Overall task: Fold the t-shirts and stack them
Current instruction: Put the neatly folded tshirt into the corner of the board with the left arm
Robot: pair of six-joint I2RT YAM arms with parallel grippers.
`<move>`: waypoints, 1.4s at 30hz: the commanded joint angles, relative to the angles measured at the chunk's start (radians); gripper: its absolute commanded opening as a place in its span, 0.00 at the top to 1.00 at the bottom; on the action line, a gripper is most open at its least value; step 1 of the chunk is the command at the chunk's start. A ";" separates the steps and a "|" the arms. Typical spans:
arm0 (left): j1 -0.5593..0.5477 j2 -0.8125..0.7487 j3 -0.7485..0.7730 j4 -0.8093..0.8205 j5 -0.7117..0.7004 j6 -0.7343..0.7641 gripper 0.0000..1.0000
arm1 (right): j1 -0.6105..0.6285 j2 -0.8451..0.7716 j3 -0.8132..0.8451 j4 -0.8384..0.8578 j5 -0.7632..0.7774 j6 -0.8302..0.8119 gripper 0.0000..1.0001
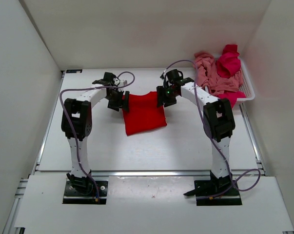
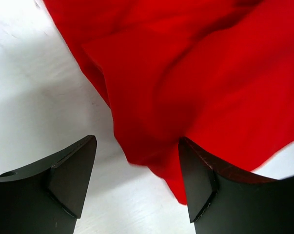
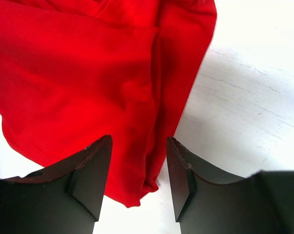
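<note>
**Both jaws apart over the red shirt**

My left gripper [image 1: 118, 100] sits at the left far corner of the bright red cotton t-shirt [image 1: 143, 114], and my right gripper [image 1: 164, 97] at its right far corner. The shirt lies folded into a rough rectangle on the white table [image 1: 186, 146], between my two arms and towards the far side, a little skewed.

From my left wrist, the fingers [image 2: 71, 170] stand wide apart. A rumpled edge of the red cloth [image 2: 186, 73] runs down between them towards the right finger, and neither pad pinches it. From my right wrist, the jaws are also parted, less widely. A folded edge of the shirt [image 3: 78, 73] lies in the gap, with bare table showing beside it. I grip nothing with either one.

At the far right stands a white plastic mesh basket [image 1: 249, 87]. In it lie the dusty salmon pink shirt [image 1: 210, 75] and the crimson-magenta shirt [image 1: 228, 61], both crumpled and heaped together.
</note>
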 commanded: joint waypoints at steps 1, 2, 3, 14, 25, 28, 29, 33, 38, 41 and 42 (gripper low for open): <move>0.003 -0.030 0.002 -0.017 -0.021 -0.014 0.22 | -0.011 -0.071 0.034 0.014 0.022 -0.015 0.52; 0.003 -0.036 -0.005 -0.010 -0.021 -0.016 0.21 | -0.009 -0.068 0.033 0.017 0.025 -0.014 0.53; 0.003 -0.047 -0.015 -0.014 -0.008 -0.011 0.22 | -0.011 -0.077 0.024 0.017 0.031 -0.022 0.53; -0.035 0.116 0.102 -0.001 -0.037 -0.039 0.22 | -0.020 -0.114 0.005 0.005 0.057 -0.045 0.54; -0.035 0.177 0.163 -0.010 -0.007 -0.037 0.86 | -0.026 -0.157 0.023 -0.015 0.137 -0.102 0.57; -0.035 0.197 0.232 -0.017 -0.015 -0.017 0.98 | -0.026 -0.161 0.036 -0.024 0.152 -0.116 0.58; -0.031 0.199 0.246 -0.024 -0.032 -0.006 1.00 | -0.028 -0.160 0.042 -0.017 0.152 -0.117 0.58; 0.002 0.202 0.315 -0.028 -0.087 0.056 1.00 | -0.029 -0.161 0.043 -0.018 0.157 -0.133 0.58; 0.104 0.209 0.370 -0.025 -0.242 0.216 1.00 | -0.029 -0.166 0.059 -0.017 0.165 -0.145 0.58; 0.141 0.232 0.424 -0.007 -0.346 0.286 1.00 | -0.029 -0.170 0.062 -0.012 0.165 -0.152 0.57; 0.160 0.237 0.450 0.001 -0.395 0.325 1.00 | -0.025 -0.167 0.065 -0.011 0.163 -0.152 0.58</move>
